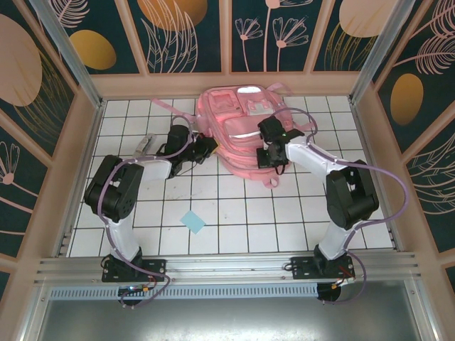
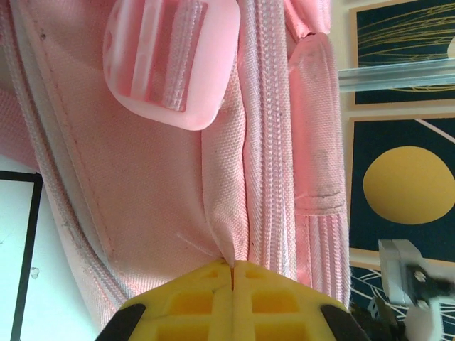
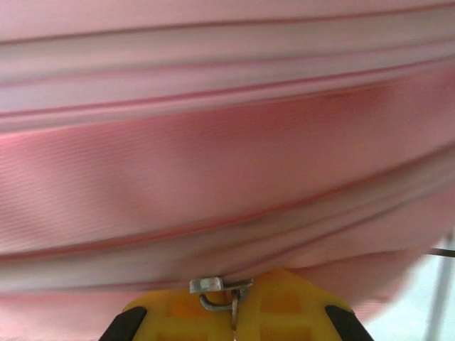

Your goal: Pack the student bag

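The student bag (image 1: 238, 117), a large pink backpack, lies at the back middle of the tiled table. My left gripper (image 1: 207, 148) is at the bag's left edge. In the left wrist view its yellow fingers (image 2: 206, 298) are shut on a fold of the student bag's (image 2: 142, 185) pink fabric, just beside a zip line (image 2: 264, 142). My right gripper (image 1: 271, 154) rests on the bag's near side. In the right wrist view its fingers (image 3: 284, 305) are shut on a small metal zip pull (image 3: 226, 293), with the student bag's (image 3: 227, 156) fabric close in front of them.
A light blue square of paper (image 1: 192, 222) lies on the white tiles between the arms. A pale grey-white object (image 1: 146, 144) sits beside the left arm's forearm. Wooden walls (image 1: 85, 142) close in the table on three sides.
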